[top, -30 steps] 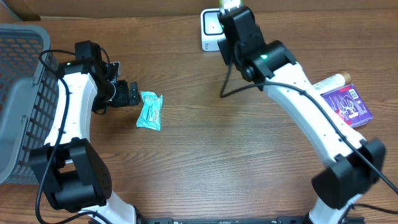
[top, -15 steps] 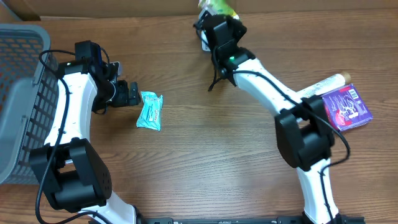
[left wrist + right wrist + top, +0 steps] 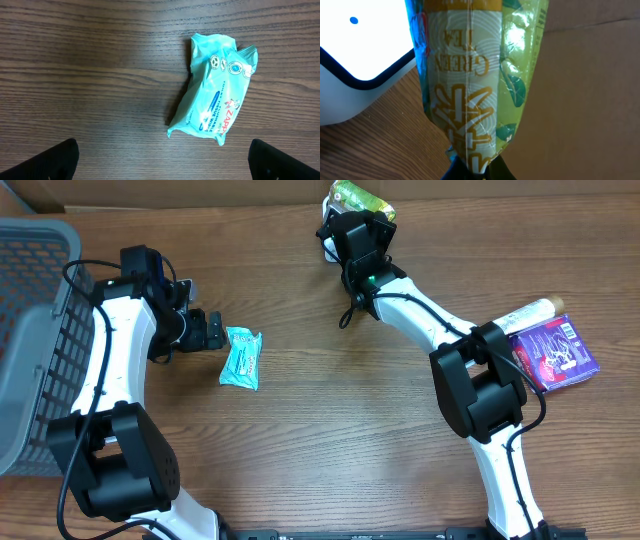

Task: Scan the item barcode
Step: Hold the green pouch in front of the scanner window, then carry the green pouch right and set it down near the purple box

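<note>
The right end effector clamps the end seam of the green-and-gold foil tea packet at upper centre of the overhead frame, next to the white rounded scanner, presumably to present its barcode. The left end effector stands wide beside the teal plastic wipes packet.

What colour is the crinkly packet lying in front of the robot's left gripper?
The packet is turquoise with blue and red writing, clearest in the left wrist view.
</note>
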{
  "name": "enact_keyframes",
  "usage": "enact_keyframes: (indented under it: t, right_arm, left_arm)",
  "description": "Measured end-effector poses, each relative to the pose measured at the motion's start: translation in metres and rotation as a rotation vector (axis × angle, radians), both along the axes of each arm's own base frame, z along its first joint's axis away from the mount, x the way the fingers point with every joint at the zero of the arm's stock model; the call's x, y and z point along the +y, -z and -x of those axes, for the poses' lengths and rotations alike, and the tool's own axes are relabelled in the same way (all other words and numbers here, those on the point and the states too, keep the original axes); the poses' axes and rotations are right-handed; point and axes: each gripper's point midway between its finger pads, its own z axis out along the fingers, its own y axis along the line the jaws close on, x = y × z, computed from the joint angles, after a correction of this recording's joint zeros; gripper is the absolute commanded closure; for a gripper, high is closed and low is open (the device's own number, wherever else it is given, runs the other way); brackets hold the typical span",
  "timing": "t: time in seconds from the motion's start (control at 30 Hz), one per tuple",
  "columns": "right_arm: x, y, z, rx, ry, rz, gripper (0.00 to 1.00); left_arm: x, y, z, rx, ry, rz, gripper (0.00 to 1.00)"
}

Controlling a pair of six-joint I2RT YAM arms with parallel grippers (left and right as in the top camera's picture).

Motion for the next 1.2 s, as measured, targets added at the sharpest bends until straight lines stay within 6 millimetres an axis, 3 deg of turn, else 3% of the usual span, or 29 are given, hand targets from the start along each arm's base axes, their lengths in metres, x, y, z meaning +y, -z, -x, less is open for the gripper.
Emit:
enact_keyframes:
  t: [0.37, 0.6, 0.7, 0.8, 0.97, 1.07, 1.2]
  right_arm:
    - [-0.001, -0.002, 0.002, -0.018, 0.031, -0.030, 0.96]
    - [0.001, -0.006, 0.023, 0.061, 0.042, -0.079, 0.96]
    - [0.002, -0.029, 0.043, 0.103, 0.041, -0.155, 0.96]
    - [0.006, -0.058, 0.075, 0.164, 0.035, -0.286, 0.96]
    - [0.026, -0.115, 0.146, 0.326, -0.014, -0.720, 0.96]
    - [0.021, -0.112, 0.181, 0.501, 0.063, -0.922, 0.96]
    - [-0.012, -0.078, 0.197, 0.645, 0.317, -1.090, 0.96]
  left_arm:
    - [0.000, 0.000, 0.000, 0.000, 0.000, 0.000, 0.01]
    - [0.000, 0.000, 0.000, 0.000, 0.000, 0.000, 0.00]
    - [0.000, 0.000, 0.000, 0.000, 0.000, 0.000, 0.01]
    - [0.000, 0.000, 0.000, 0.000, 0.000, 0.000, 0.00]
    - [0.000, 0.000, 0.000, 0.000, 0.000, 0.000, 0.01]
    - [0.000, 0.000, 0.000, 0.000, 0.000, 0.000, 0.00]
    - [0.000, 0.000, 0.000, 0.000, 0.000, 0.000, 0.00]
